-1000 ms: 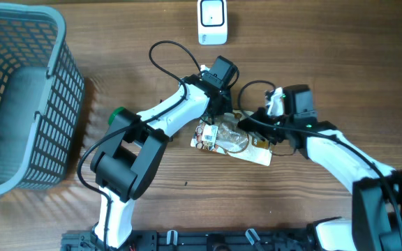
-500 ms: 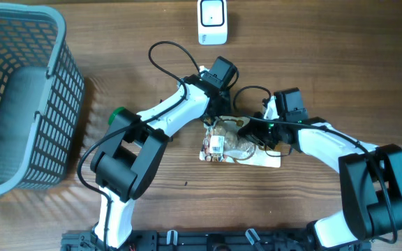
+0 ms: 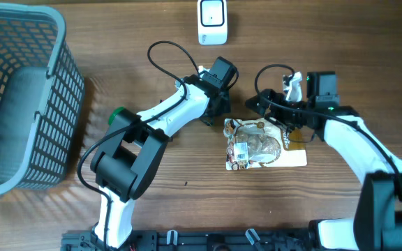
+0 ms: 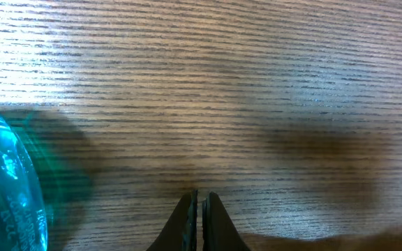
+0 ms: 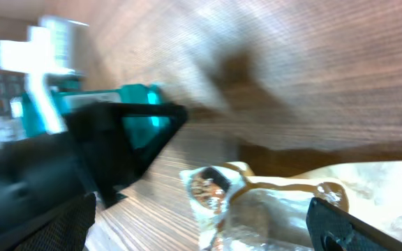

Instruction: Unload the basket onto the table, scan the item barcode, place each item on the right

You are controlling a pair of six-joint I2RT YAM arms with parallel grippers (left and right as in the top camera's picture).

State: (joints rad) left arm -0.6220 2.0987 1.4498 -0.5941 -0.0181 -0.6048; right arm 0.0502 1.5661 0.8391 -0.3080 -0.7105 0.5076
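Surface: a brown wooden table [image 3: 340, 42], with a grey mesh basket [image 3: 67, 104] at the left edge and a white scanner [image 3: 213, 21] at the far edge, centre.

Pose: my left arm reaches from the near edge diagonally to mid-table. My right arm bends in from the near right, its wrist pointing left.

Pincers: my left pincer [image 4: 199, 209] is pressed together, tips over bare wood, holding nothing. My right pincer [image 5: 197, 209] is spread wide, one finger at each lower corner of its own camera's picture.

Item: the clear packet [image 3: 260, 144] lies flat on the table, just right of the left pincer and at the right pincer's tips, well apart from the scanner.

Views: only the overhead shows the scanner and a small white label on the packet's upper face. The right wrist view, blurred, shows the packet's end between my spread fingers. The left wrist view shows wood grain and a blurred teal shape at its left edge; I cannot tell what that is.
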